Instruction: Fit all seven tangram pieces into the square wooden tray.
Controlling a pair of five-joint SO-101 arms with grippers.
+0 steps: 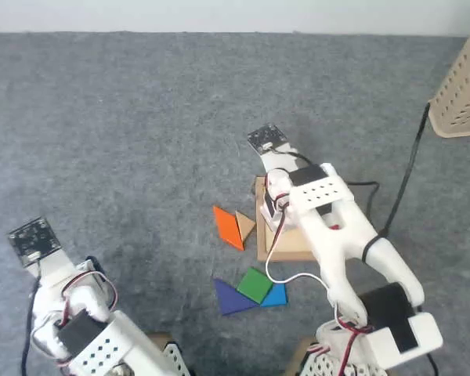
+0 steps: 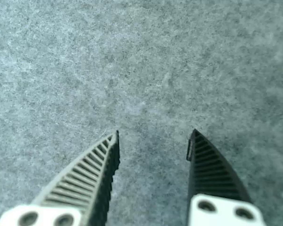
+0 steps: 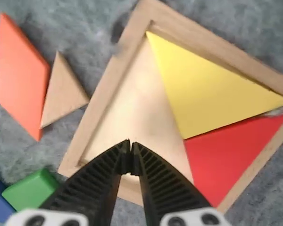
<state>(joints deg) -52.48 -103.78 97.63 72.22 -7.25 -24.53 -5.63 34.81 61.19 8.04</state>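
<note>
The square wooden tray (image 3: 106,92) holds a large yellow triangle (image 3: 203,92) and a red triangle (image 3: 226,157) side by side; the rest of its floor is bare. My right gripper (image 3: 131,144) is shut with nothing in it, hovering over the bare floor near one tray corner. Outside the tray lie an orange parallelogram (image 3: 20,75) touching a small tan triangle (image 3: 61,92), a green square (image 1: 254,284), a dark blue triangle (image 1: 231,298) and a lighter blue triangle (image 1: 276,295). My left gripper (image 2: 153,139) is open over bare grey carpet.
The right arm (image 1: 329,219) covers most of the tray (image 1: 261,229) in the high view. The left arm (image 1: 70,313) sits at the near left, away from the pieces. A perforated beige basket (image 1: 462,86) stands at the far right, with a black cable (image 1: 407,176) beside it.
</note>
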